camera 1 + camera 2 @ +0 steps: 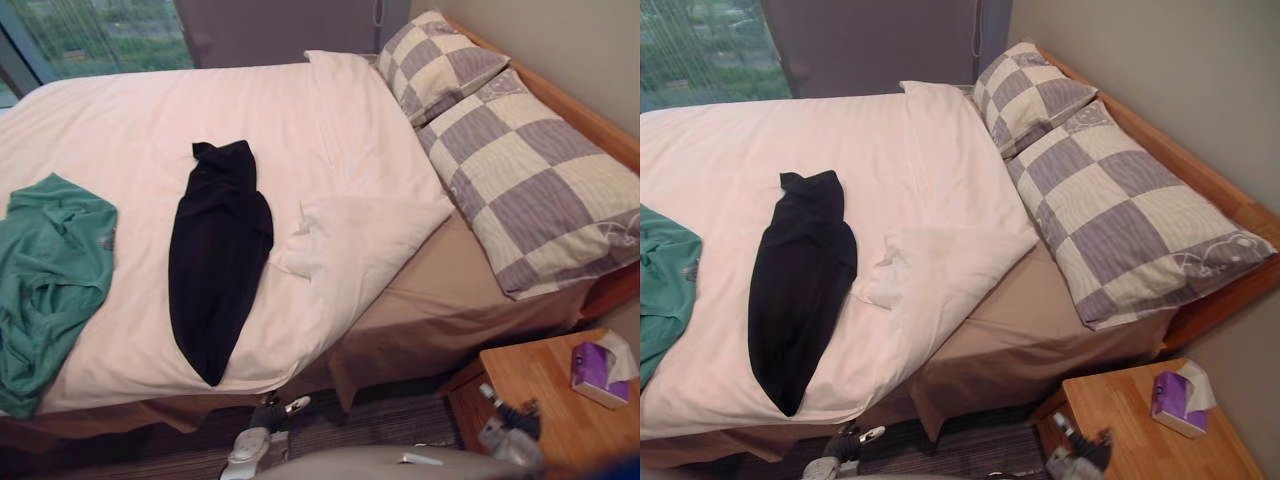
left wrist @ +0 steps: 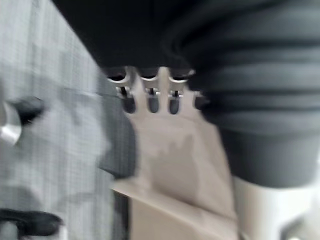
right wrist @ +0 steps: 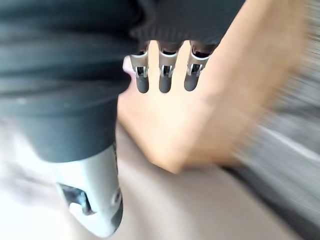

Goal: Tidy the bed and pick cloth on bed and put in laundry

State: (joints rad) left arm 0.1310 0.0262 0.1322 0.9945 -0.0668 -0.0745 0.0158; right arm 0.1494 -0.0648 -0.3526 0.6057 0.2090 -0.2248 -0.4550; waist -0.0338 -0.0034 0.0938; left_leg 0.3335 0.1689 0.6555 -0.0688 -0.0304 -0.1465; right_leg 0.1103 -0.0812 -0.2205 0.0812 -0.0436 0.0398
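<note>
Black cloth point(image 1: 215, 260): a long dark garment lying lengthwise on the middle of the bed, narrow at both ends and wider at the middle, flat on the duvet.
Green cloth point(image 1: 50, 280): a crumpled garment at the foot-side edge of the bed, well apart from the black one, with part of it draped over the near edge.
Handling: both look light, limp and soft. They will probably sag and trail when lifted, and nothing about them seems fragile or slippery.
Where to take hold: probably a pinch at the wide middle of the black cloth, so that both ends hang evenly. The green one is best gathered at its bunched folds.
Risk: a deep pinch could catch the duvet along with the cloth.
Duvet point(image 1: 130, 130): white and mostly smooth, with its near corner by the pillows folded back point(image 1: 360, 240) over itself.
Sheet point(image 1: 440, 290): tan, bare where the duvet is turned back.
Pillows: two checked ones, the larger point(image 1: 540, 180) nearest and the smaller point(image 1: 435, 60) behind it, touching along the headboard.
Bedside table point(image 1: 545, 390): wooden, beside the bed, with a purple tissue box point(image 1: 598, 375) on it.
Left hand point(image 2: 151, 102): fingers hang loose and fairly straight, holding nothing, off the bed.
Right hand point(image 3: 165, 80): fingers likewise relaxed and empty.
Stage: neither cloth has been picked up yet.
</note>
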